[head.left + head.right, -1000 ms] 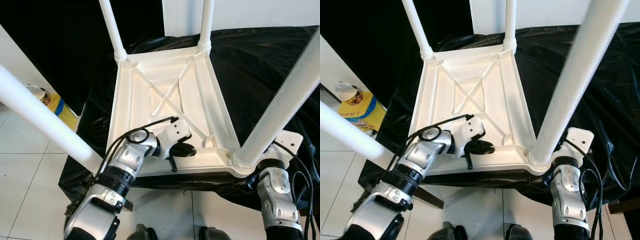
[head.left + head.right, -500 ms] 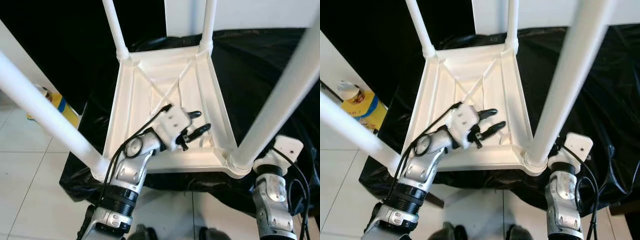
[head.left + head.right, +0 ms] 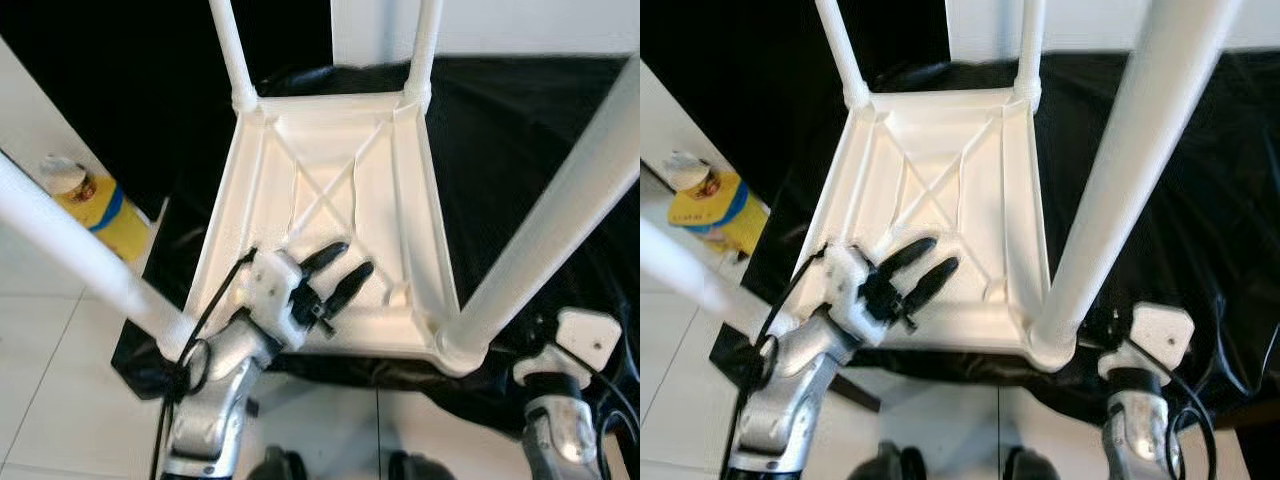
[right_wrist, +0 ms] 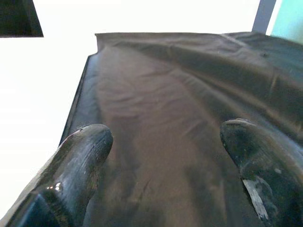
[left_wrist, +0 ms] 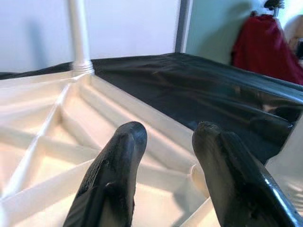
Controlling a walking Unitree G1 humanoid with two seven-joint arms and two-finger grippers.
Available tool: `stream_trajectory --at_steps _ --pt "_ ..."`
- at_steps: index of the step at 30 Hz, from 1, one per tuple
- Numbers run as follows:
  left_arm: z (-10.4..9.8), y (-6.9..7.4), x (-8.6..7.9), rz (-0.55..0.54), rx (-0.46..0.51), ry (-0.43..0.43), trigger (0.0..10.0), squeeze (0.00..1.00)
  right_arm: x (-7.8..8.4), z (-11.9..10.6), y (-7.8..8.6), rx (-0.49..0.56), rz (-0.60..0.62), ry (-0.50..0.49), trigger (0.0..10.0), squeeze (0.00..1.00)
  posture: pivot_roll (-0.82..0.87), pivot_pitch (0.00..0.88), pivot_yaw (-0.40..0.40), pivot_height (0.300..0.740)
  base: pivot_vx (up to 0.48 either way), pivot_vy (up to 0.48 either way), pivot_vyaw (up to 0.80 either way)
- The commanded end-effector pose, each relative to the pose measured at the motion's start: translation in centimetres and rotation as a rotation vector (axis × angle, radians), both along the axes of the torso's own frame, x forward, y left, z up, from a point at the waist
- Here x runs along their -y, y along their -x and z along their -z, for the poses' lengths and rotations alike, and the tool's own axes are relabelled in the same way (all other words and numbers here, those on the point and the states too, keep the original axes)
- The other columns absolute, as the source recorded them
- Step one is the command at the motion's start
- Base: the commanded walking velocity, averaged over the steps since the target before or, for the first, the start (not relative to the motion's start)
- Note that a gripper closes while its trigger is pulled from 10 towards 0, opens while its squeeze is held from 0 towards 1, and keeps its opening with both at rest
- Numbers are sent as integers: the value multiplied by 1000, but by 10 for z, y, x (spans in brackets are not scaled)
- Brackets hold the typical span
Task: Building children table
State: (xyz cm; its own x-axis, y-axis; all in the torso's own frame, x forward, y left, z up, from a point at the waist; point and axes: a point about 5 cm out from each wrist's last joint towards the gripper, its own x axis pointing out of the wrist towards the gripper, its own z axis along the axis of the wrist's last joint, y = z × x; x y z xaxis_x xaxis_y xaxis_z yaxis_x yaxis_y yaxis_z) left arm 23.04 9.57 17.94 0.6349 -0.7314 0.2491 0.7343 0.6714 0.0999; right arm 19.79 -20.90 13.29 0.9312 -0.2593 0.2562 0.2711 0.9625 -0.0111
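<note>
A white plastic children's table (image 3: 330, 160) lies upside down on a black cloth (image 3: 510, 130), its ribbed underside facing up. Four white legs stand up from its corners: the back left leg (image 3: 232, 55), back right leg (image 3: 422, 50), front left leg (image 3: 80, 260) and front right leg (image 3: 560, 220). My left gripper (image 3: 352, 258) hovers open over the near part of the underside, with nothing between its fingers (image 5: 120, 156). My right arm (image 3: 585, 340) is low beside the front right corner. Its gripper (image 4: 165, 132) is open above the black cloth.
A yellow container (image 3: 90, 195) with a pale lid stands on the tiled floor to the left. A white wall (image 3: 500, 25) runs behind the cloth. In the left wrist view, something red (image 5: 267, 47) hangs beyond the cloth.
My left gripper has turned up from the front rim and drawn back to the left, its fingers now pointing across the underside. The camera has shifted too.
</note>
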Motion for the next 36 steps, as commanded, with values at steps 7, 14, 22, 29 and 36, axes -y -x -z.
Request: stream_trajectory --at_steps 7,14,22,29,36 --pt "4 29 -16 86 -56 -76 10000 0 0 0 24 -59 -70 37 10000 0 20 140 40 740 0 0 0" --pt "14 54 -29 141 -119 -209 10000 0 -9 7 51 -139 -212 117 10000 0 22 146 36 740 0 0 0" --pt "17 68 -40 184 -173 -267 10000 0 -12 4 69 -189 -386 173 10000 0 18 149 39 740 0 0 0" --pt "17 65 -43 171 -171 -281 10000 0 -22 3 58 -213 -584 131 10000 0 20 141 40 740 0 0 0" --pt "17 60 -38 161 -156 -260 10000 0 -33 4 46 -194 -633 117 10000 0 23 136 40 740 0 0 0"
